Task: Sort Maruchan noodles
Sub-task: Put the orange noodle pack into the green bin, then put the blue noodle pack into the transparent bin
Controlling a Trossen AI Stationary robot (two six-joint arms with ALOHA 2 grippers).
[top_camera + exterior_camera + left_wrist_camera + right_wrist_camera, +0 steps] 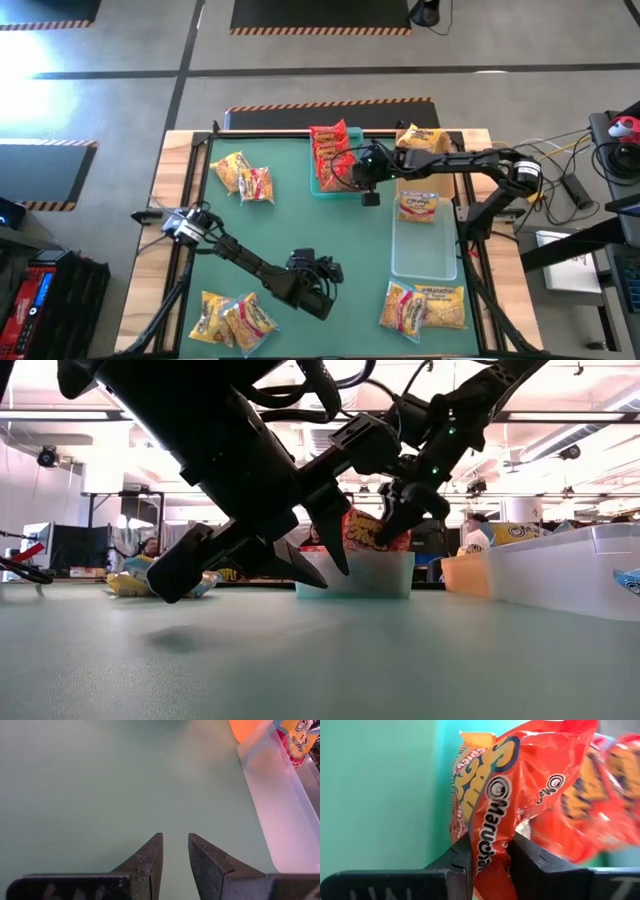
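The red noodle packet (520, 785) hangs pinched in the right claw (489, 852) over the teal tray (322, 186) of red packets. Lower it fully inside before letting go. The left claw (175, 851), slightly parted, empty, waits above the worktop (330, 225).

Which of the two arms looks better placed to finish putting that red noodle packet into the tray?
The right one. Its claw is already shut on the red packet over the teal tray, which holds other red ones. The left claw is empty, low over bare mat near the table's front.
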